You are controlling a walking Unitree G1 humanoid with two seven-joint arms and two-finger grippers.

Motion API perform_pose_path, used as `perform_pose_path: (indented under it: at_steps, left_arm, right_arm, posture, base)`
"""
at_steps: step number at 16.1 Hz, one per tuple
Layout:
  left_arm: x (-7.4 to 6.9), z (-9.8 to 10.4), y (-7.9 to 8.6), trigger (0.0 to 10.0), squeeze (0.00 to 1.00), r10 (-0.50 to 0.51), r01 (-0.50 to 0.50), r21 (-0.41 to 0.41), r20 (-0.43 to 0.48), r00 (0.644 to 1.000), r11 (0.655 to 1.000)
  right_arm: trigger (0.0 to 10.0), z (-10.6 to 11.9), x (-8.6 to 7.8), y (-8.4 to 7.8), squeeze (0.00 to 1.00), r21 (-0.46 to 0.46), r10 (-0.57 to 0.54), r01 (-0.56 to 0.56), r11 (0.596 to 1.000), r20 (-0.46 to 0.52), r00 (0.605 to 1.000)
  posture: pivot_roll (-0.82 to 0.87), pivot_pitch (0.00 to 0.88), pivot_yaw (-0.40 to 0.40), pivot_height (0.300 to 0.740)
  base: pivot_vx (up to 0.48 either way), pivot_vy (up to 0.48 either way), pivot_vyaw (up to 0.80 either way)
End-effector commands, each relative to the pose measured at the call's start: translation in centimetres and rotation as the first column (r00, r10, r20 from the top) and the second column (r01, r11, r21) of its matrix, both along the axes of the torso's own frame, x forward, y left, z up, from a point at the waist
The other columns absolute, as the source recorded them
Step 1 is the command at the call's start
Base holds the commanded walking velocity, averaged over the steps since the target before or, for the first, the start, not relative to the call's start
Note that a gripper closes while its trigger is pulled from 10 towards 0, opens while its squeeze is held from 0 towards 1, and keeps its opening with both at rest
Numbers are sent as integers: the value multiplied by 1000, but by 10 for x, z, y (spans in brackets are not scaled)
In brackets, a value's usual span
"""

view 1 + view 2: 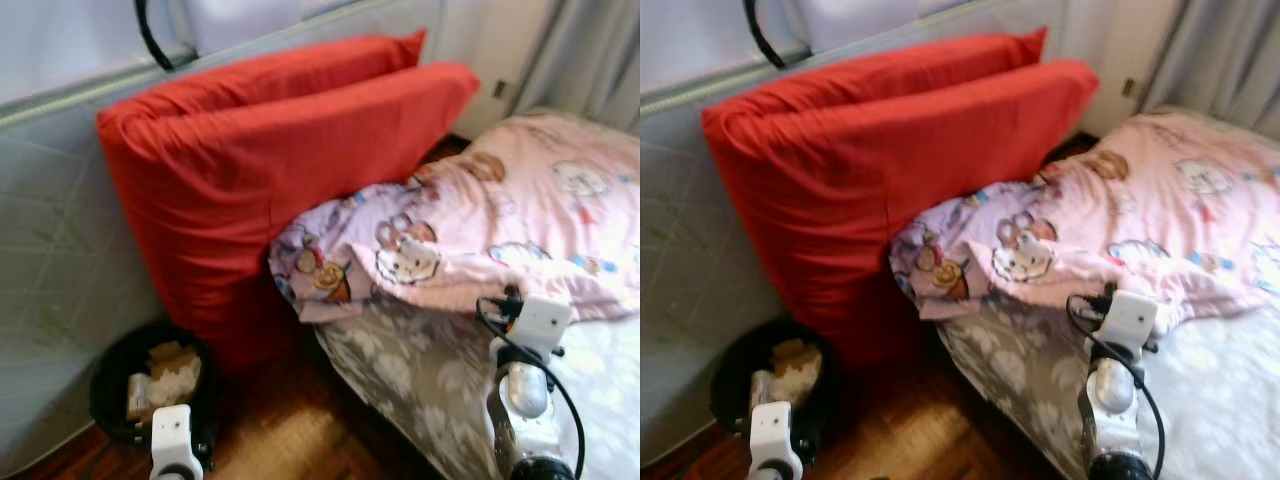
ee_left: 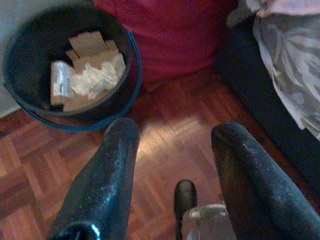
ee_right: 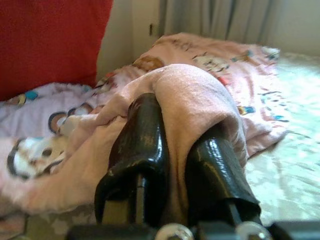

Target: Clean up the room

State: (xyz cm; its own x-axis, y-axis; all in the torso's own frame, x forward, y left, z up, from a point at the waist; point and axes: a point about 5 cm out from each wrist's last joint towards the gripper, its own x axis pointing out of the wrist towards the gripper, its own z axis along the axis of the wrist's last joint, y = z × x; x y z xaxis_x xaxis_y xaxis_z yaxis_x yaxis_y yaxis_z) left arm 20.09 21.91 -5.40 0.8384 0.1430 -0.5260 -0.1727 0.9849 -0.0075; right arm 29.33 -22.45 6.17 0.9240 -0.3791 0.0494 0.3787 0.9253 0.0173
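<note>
A pink cartoon-print blanket point(image 1: 520, 220) lies crumpled across the bed, one corner drooping over its near side. My right gripper point(image 3: 177, 131) is shut on a raised fold of this blanket; its white wrist point(image 1: 540, 322) sits at the blanket's front edge. Down at the lower left, my left gripper point(image 2: 175, 132) hangs open over the parquet floor, holding nothing. Just beyond it is a black waste bin point(image 2: 132, 60) with paper and card scraps inside. One big red folded mattress stands on edge between the bin and the bed.
A grey quilted panel point(image 1: 60, 250) stands along the left behind the mattress. The bed has a grey floral sheet point(image 1: 420, 380) down its side. Grey curtains point(image 1: 590, 50) hang at the far right. Wooden floor point(image 1: 290, 420) runs between bin and bed.
</note>
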Motion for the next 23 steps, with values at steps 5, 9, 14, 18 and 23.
perform_pose_path:
  at_steps: [5,9,14,18,23]
  left_arm:
    - [-6,-2,-1,10000,0,-13,13,16,-14,1000,1000]
    - [-6,-3,-3,10000,0,-17,17,12,-18,1000,1000]
    - [-6,-3,-4,10000,0,-26,26,17,-30,999,1000]
    - [-6,-4,-7,10000,0,-43,44,20,-33,999,999]
    - [-7,-4,-7,10000,0,-66,67,19,-39,997,998]
  right_arm:
    - [10000,18,3,-5,0,-53,-4,8,999,82,997]
    - [10000,24,4,-8,0,-51,0,6,999,99,995]
    - [10000,-9,-2,1,0,-6,47,-48,999,-113,992]
    - [10000,-47,-16,-1,0,64,35,-15,998,-334,942]
    - [10000,-82,-44,-13,0,92,-32,94,991,-526,850]
  posture:
    - [43,50,20,740]
    - [38,59,18,740]
    - [39,67,19,740]
    - [40,68,19,740]
    - [35,71,22,740]
  base:
    - [-280,0,0]
    - [-140,0,0]
    - [0,0,0]
    - [0,0,0]
    - [0,0,0]
